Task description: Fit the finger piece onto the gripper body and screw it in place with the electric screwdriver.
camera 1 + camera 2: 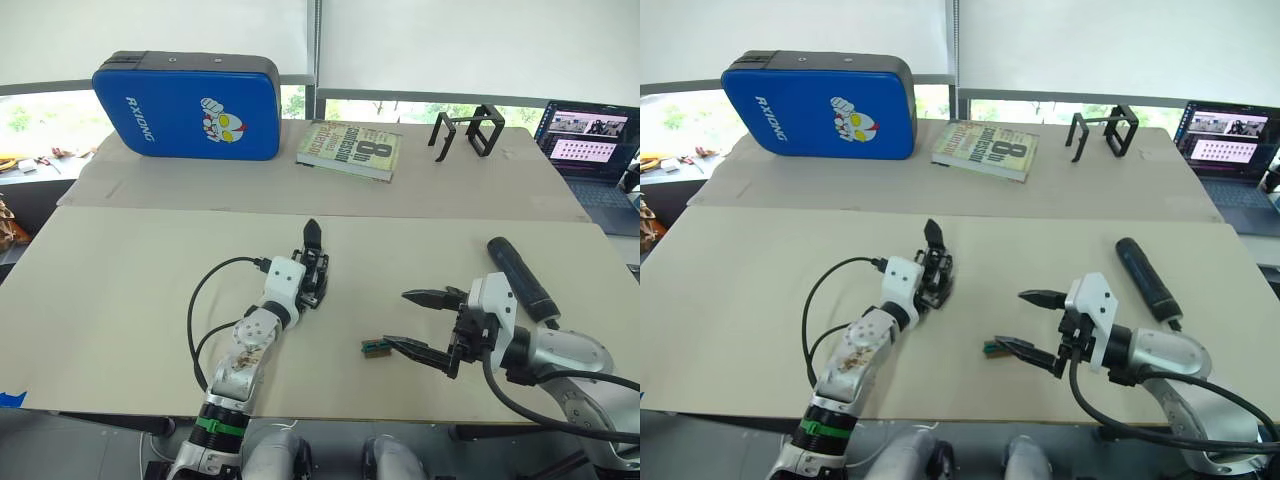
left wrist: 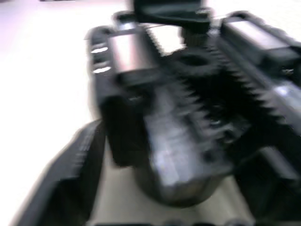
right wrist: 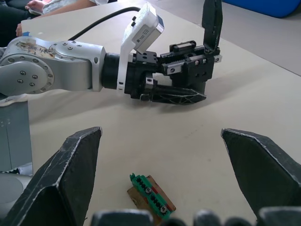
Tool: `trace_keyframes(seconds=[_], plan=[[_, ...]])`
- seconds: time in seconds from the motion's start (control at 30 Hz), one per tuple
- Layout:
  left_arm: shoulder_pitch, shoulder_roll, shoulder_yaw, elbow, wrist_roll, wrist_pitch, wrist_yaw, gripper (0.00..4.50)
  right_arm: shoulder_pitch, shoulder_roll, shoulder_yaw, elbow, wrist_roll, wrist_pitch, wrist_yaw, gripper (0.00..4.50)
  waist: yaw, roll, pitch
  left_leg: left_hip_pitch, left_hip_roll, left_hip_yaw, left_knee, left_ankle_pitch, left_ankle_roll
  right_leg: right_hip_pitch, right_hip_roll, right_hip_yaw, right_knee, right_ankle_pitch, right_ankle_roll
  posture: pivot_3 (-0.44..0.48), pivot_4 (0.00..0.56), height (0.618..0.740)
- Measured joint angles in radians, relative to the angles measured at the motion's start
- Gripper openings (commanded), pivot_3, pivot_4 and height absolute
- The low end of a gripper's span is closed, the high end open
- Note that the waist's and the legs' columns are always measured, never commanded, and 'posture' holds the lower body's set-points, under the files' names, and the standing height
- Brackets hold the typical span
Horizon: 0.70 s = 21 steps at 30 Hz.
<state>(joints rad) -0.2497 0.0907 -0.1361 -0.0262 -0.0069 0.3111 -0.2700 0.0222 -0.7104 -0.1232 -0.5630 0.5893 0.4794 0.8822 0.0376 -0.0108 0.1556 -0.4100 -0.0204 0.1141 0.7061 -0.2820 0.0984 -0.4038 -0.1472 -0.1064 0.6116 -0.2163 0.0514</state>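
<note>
Lower centre: right gripper [image 1: 418, 320] wide open, empty, lower fingertip beside small green-and-black block [image 1: 374, 347] on worktop [image 1: 120, 300]. Centre: left gripper [image 1: 312, 275] open around gripper body [image 3: 188, 70]. Right of centre: electric screwdriver [image 1: 520, 278] lying flat. Finger piece not identifiable.

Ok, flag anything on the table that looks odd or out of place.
One thing: a small green-and-black block lies loose on the table, just in front of the open right gripper. The electric screwdriver lies flat beside that arm. The left gripper is open around the gripper body.
</note>
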Motion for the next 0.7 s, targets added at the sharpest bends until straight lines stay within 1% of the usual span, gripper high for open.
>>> trace_keyframes(seconds=[0.07,0.13,0.23,0.27,0.3,0.37,0.43,0.5,0.57,0.6,0.7], plan=[[0.025,0.036,0.002,-0.026,-0.029,-0.006,-0.057,4.48,-0.003,0.0,0.0,0.006,0.0,-0.005,0.002,4.5,-0.001,0.0,0.0,0.001,0.0,0.0,0.0,-0.001,-0.001,0.0,0.0,0.0,0.0,0.0,0.0,0.0,0.15,0.74],[0.055,0.116,0.01,-0.059,-0.1,-0.004,-0.175,4.48,-0.012,-0.001,-0.001,0.009,0.0,-0.006,0.002,4.5,-0.004,0.001,0.0,0.001,0.001,0.0,0.0,-0.002,-0.004,0.0,-0.001,0.001,0.0,0.0,-0.001,0.0,0.15,0.74],[0.064,0.219,0.03,-0.061,-0.167,-0.007,-0.321,4.48,-0.013,-0.002,-0.002,0.017,0.0,-0.007,0.003,4.5,-0.011,0.001,-0.001,0.002,0.002,0.0,0.0,-0.002,-0.005,0.0,0.0,0.0,0.001,-0.001,-0.002,0.0,0.15,0.74],[0.059,0.246,0.033,-0.05,-0.181,-0.014,-0.362,4.48,-0.013,-0.002,-0.002,0.02,0.0,-0.007,0.003,4.5,-0.011,0.001,-0.001,0.002,0.002,0.0,0.0,-0.002,-0.005,0.0,0.001,0.0,0.001,-0.001,-0.002,0.0,0.15,0.74],[0.032,0.285,0.031,-0.004,-0.199,-0.045,-0.441,4.48,-0.014,-0.002,-0.002,0.023,0.0,-0.008,0.003,4.5,-0.01,0.002,-0.001,0.002,0.001,0.0,0.0,-0.002,-0.005,0.0,0.001,-0.001,0.002,-0.001,-0.002,0.0,0.15,0.74],[-0.031,0.335,0.032,0.092,-0.211,-0.09,-0.546,4.48,-0.014,-0.002,-0.002,0.024,-0.003,-0.011,0.002,4.5,-0.01,0.002,-0.001,0.002,0.001,0.0,0.0,-0.002,-0.005,-0.001,0.001,-0.002,0.001,-0.001,-0.002,0.0,0.15,0.74],[-0.112,0.355,0.031,0.21,-0.218,-0.141,-0.644,4.48,-0.013,-0.002,-0.001,0.023,-0.007,-0.012,0.0,4.5,-0.007,0.002,-0.001,0.002,0.0,0.0,0.0,-0.002,-0.005,-0.001,0.001,-0.002,0.001,-0.001,-0.001,0.0,0.15,0.74],[-0.192,0.35,0.015,0.324,-0.21,-0.208,-0.709,4.48,-0.012,-0.001,-0.002,0.021,-0.008,-0.013,-0.005,4.5,-0.006,0.001,-0.001,0.002,-0.002,0.0,0.0,-0.001,-0.003,0.001,0.001,-0.002,0.001,-0.001,0.0,0.0,0.15,0.74],[-0.253,0.334,0.006,0.42,-0.193,-0.257,-0.732,4.48,-0.008,-0.001,-0.003,0.016,-0.008,-0.013,-0.011,4.5,-0.007,0.001,-0.001,0.001,-0.002,0.0,0.0,0.001,0.002,0.001,0.001,-0.002,0.0,-0.001,0.0,0.0,0.15,0.74],[-0.293,0.323,0.004,0.489,-0.187,-0.284,-0.743,4.48,-0.003,-0.001,-0.005,0.01,-0.008,-0.013,-0.015,4.5,-0.006,0.001,-0.001,0.001,-0.002,0.001,0.0,0.002,0.003,0.001,0.001,-0.002,0.0,-0.001,0.0,0.0,0.15,0.74],[-0.365,0.307,0.005,0.614,-0.182,-0.334,-0.769,4.48,0.013,-0.001,-0.011,-0.004,-0.008,-0.013,-0.022,4.5,-0.013,0.001,-0.001,0.001,-0.002,0.001,0.0,0.002,0.003,0.001,0.002,-0.002,0.001,-0.001,0.0,0.0,0.15,0.74]])
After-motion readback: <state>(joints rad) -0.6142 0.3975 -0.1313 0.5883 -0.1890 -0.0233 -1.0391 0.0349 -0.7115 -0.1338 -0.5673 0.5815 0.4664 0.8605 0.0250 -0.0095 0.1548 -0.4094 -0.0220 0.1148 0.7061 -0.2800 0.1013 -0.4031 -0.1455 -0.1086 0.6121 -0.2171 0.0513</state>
